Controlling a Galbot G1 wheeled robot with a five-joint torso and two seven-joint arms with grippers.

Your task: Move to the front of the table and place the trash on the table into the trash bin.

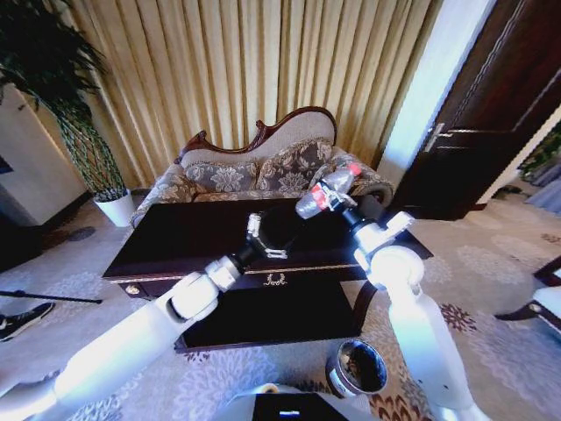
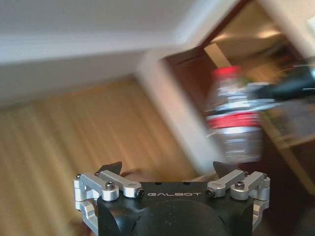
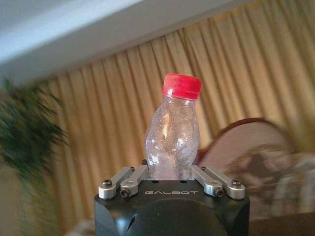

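The trash I see is a small clear bottle (image 1: 323, 195) with a red cap and red label. It is held tilted in the air above the right part of the dark glossy table (image 1: 188, 239). My right gripper (image 1: 344, 210) is shut on the bottle's middle, and the bottle (image 3: 172, 135) stands up between the jaws of the right gripper (image 3: 170, 173) in the right wrist view. My left gripper (image 1: 263, 237) hovers open over the table's front middle. From the left gripper (image 2: 167, 169), the bottle (image 2: 234, 118) appears a short way off. The trash bin (image 1: 358, 368) stands on the carpet by my right arm, below the table's front right corner.
A patterned sofa (image 1: 254, 171) stands right behind the table. A white plant pot (image 1: 117, 207) sits at the far left and a dark door (image 1: 491, 105) at the right. A shoe (image 1: 19, 323) and a black rod (image 1: 48, 298) lie on the floor at left.
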